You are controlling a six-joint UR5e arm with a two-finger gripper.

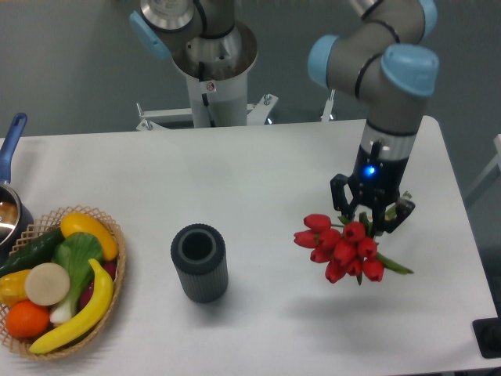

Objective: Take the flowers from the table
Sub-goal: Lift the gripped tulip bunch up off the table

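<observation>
One bunch of flowers (342,248), roughly ten red buds, is hanging above the table (258,172), its stems pinched in the gripper (371,218). One dark cylindrical vase (200,262) is standing upright. One wicker basket (117,266) is holding mixed fruit and vegetables.

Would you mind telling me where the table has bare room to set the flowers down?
The widest bare stretch of table lies between the dark ribbed cup and the flowers held in the tool; the far strip is also bare. The left edge is crowded by the fruit basket and pot.
</observation>
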